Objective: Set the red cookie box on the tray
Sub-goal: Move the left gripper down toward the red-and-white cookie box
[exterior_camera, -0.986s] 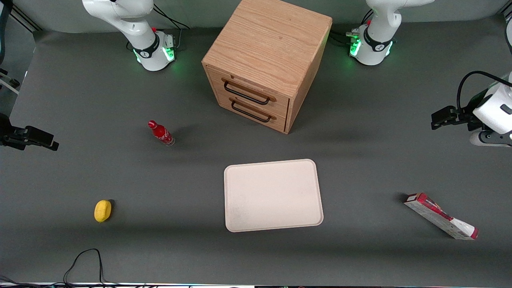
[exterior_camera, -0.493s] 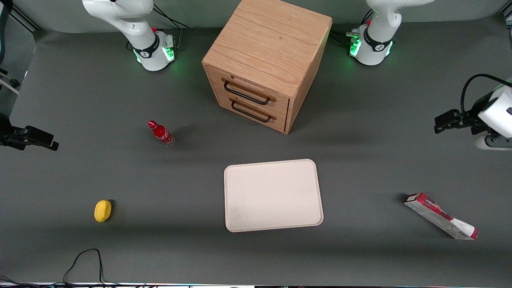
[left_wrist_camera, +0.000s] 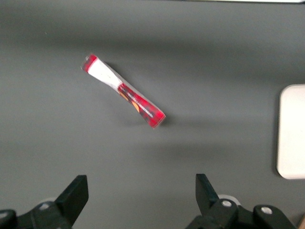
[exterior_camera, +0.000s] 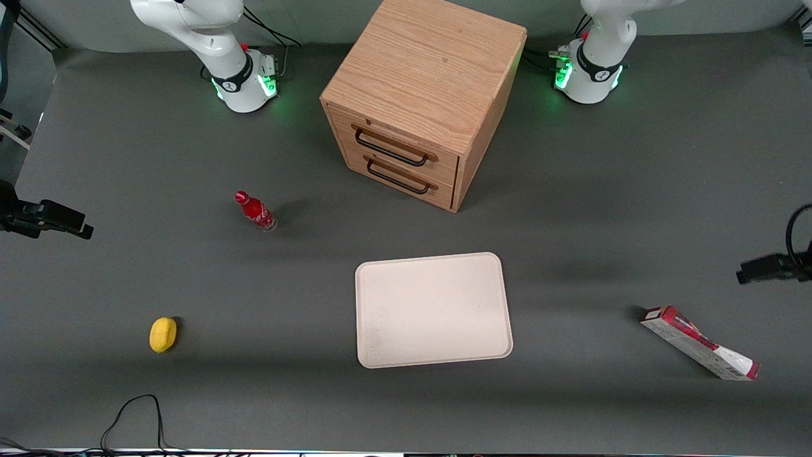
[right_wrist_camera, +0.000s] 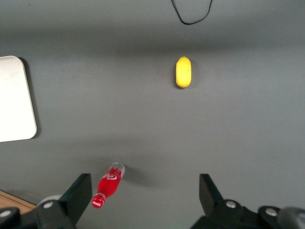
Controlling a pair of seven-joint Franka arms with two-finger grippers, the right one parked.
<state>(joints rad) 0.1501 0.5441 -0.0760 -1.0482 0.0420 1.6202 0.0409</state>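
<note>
Gripper [left_wrist_camera: 139, 191] jaws spread wide, holding nothing, above the red cookie box [left_wrist_camera: 124, 91]

You see only a dark stub of the gripper [exterior_camera: 764, 269] at the front view's edge, the arm cut off. In the wrist view the tray [left_wrist_camera: 292, 131] is cut off, one rounded end showing. The red cookie box [exterior_camera: 698, 343] print is too small to read.

Wooden drawer cabinet [exterior_camera: 424, 101] with two dark-handled drawers stands on the grey table [exterior_camera: 571, 209], farthest from the front camera. Small red bottle [exterior_camera: 255, 211] is toward the parked arm's end, nearer the camera than the cabinet. Yellow lemon-like object [exterior_camera: 162, 334] lies nearer still; black cable [exterior_camera: 136, 416] loops at the table's near edge.
</note>
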